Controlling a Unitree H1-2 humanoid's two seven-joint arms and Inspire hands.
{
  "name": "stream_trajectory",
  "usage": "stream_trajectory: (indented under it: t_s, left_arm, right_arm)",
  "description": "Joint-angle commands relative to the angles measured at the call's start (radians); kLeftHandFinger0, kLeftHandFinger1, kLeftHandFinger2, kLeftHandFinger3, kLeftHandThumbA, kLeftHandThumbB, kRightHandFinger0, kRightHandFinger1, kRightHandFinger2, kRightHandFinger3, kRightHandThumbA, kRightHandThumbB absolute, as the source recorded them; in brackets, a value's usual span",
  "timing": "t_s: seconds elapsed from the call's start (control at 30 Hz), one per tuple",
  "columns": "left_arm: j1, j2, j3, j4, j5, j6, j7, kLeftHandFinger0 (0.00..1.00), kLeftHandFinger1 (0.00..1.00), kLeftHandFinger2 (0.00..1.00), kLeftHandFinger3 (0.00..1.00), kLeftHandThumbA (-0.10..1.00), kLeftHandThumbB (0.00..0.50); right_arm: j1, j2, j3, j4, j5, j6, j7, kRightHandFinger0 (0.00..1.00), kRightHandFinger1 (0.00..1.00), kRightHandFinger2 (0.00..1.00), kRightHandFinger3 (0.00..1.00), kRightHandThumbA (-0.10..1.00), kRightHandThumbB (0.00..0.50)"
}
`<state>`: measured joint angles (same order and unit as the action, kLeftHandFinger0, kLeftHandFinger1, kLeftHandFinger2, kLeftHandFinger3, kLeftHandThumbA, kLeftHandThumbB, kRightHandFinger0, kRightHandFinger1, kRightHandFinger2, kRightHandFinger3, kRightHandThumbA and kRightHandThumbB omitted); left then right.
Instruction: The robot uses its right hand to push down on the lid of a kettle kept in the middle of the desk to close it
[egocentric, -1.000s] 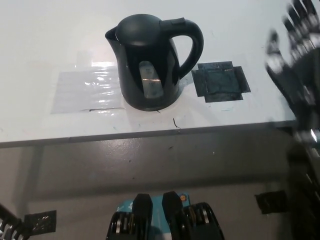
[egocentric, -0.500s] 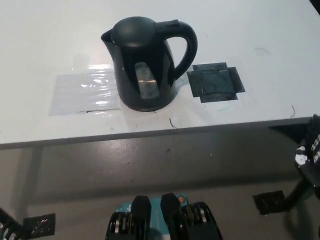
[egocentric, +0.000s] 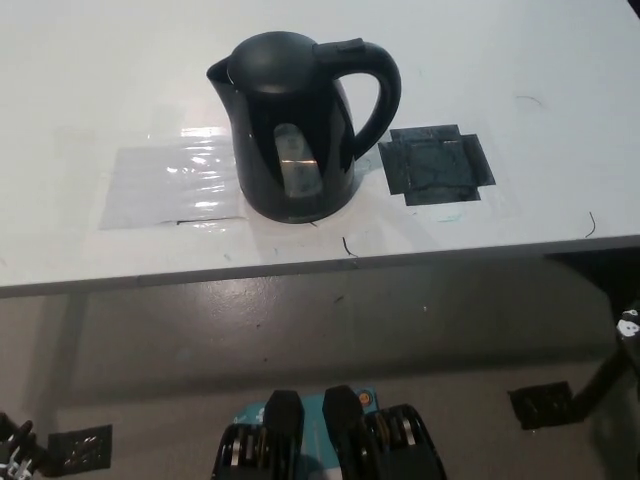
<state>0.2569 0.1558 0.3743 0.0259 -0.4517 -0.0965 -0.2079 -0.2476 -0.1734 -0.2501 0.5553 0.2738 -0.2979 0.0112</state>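
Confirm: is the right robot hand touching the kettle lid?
Apart. The head view shows the kettle lid bare, while the right robot hand sits at the far right edge, below the desk.

One black kettle (egocentric: 296, 130) stood on the one white worktop (egocentric: 520, 60). Beside it lay one dark taped square (egocentric: 436, 165) and one clear plastic sheet (egocentric: 170, 185).

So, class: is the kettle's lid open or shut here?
Shut, as far as the head view shows: the lid sits flush on the upright kettle, no gap visible. Neither hand touches it.
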Motion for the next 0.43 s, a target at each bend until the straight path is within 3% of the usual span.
stream_trajectory:
  t_s: [0.0,0.4]
  left_arm:
    - [0.007,0.011,0.000,-0.016,0.004,-0.009,0.008,1.00,1.00,0.92,0.99,0.56,0.226]
    - [-0.001,0.005,-0.007,-0.011,0.013,-0.017,0.013,1.00,1.00,0.92,1.00,0.56,0.206]
  right_arm:
    - [-0.037,-0.007,-0.025,0.026,0.057,-0.079,0.057,1.00,1.00,1.00,1.00,-0.10,0.000]
    - [-0.022,-0.015,-0.033,0.022,0.078,-0.069,0.083,1.00,1.00,1.00,1.00,-0.10,0.000]
